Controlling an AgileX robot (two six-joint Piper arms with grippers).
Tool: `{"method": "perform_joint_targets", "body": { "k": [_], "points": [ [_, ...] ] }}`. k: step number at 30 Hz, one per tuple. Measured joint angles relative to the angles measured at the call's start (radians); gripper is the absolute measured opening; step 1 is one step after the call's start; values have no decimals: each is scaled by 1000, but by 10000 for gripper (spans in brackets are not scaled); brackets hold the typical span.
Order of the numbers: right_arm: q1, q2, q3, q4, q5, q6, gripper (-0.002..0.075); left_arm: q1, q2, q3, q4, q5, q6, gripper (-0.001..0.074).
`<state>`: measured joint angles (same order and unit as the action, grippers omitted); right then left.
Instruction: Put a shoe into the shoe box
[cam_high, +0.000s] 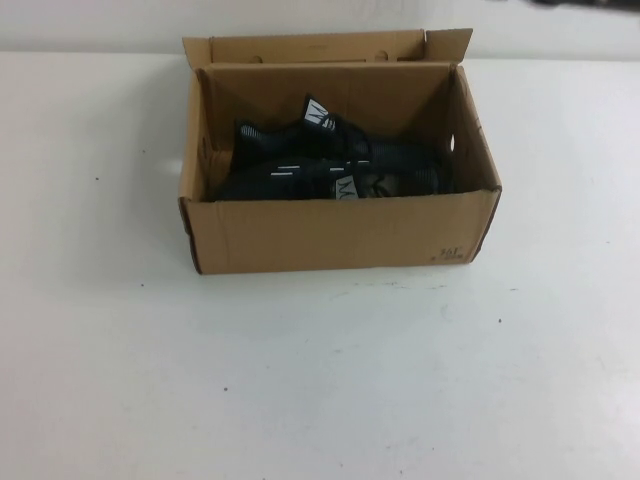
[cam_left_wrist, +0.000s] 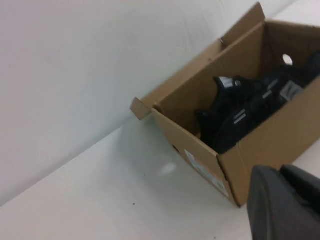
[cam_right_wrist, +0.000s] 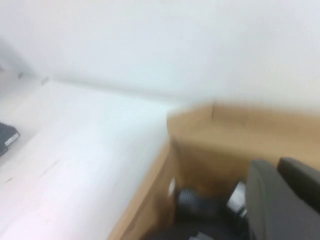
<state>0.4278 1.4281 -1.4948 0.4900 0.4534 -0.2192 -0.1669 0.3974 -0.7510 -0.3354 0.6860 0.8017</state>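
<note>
The brown cardboard shoe box (cam_high: 340, 235) stands open in the middle of the white table, its lid flap (cam_high: 320, 46) upright at the back. Two black sneakers lie inside it, one at the back (cam_high: 330, 135) and one at the front (cam_high: 300, 178). Only a bit of an arm shows in the high view, at the top right edge. My left gripper (cam_left_wrist: 282, 172) is beside the box's left end (cam_left_wrist: 205, 170), off the box, fingers together and empty; the shoes (cam_left_wrist: 240, 115) show inside. My right gripper (cam_right_wrist: 277, 165) hangs over the box's right end (cam_right_wrist: 240, 130), fingers together and empty, above a shoe (cam_right_wrist: 200, 210).
The white table (cam_high: 320, 380) spreads wide on every side of the box. A pale wall rises behind it. A small dark object (cam_right_wrist: 5, 137) lies at the table's far edge in the right wrist view.
</note>
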Motion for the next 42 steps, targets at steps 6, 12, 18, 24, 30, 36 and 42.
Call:
{"method": "perform_joint_targets", "body": {
  "k": [6, 12, 18, 24, 30, 36, 42],
  "points": [
    [0, -265, 17, -37, 26, -216, -11, 0, -6, 0, 5, -32, -226, -1],
    [0, -585, 237, -58, -9, -272, -15, 0, -6, 42, -73, -44, -316, -1],
    [0, -897, 607, -45, -30, -272, -16, 0, -6, 91, -140, -44, -326, -1],
    [0, -1083, 899, 1, -51, -274, -17, 0, -6, 144, -165, -78, -329, -1],
    [0, -1227, 1077, 17, -160, -261, -17, 0, -6, 159, -167, -76, -356, -1],
    [0, -1243, 1215, 52, -174, -259, -17, 0, -6, 159, -163, -76, -359, -1],
    [0, -1243, 1234, 65, -178, -258, -17, 0, -6, 159, -161, -76, -360, -1]
  ]
}}
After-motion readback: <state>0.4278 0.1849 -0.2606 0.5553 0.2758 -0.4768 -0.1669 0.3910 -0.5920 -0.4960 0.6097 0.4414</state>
